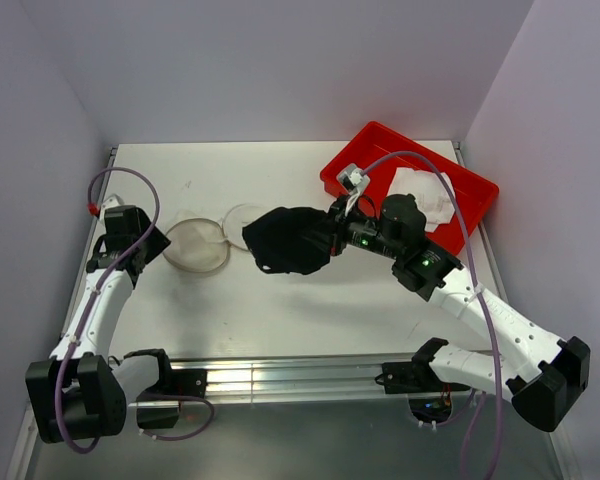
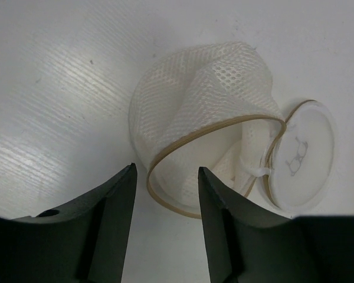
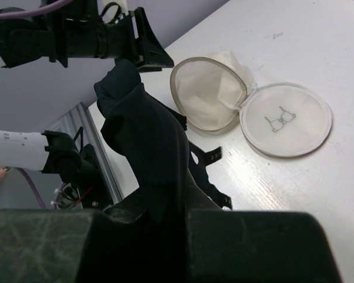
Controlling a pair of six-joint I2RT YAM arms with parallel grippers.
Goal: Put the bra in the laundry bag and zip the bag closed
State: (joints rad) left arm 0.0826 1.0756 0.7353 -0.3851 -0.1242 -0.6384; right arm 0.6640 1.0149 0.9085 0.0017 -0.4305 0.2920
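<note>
The bra (image 1: 425, 196) hangs from the right tool over the counter, close to the laundry bag (image 1: 195, 245), which sits on its side with its round flap (image 1: 242, 218) swung open. The right tool (image 1: 327, 240) is pinched on the black bra. The left tool (image 2: 165, 177) is spread and empty, framing the bag's tan rim. To my eye the bra is light, limp and easily snagged. I'd pinch a cup's thick edge, since the thin straps would trail. The mesh bag looks floppy, so its rim needs holding.
</note>
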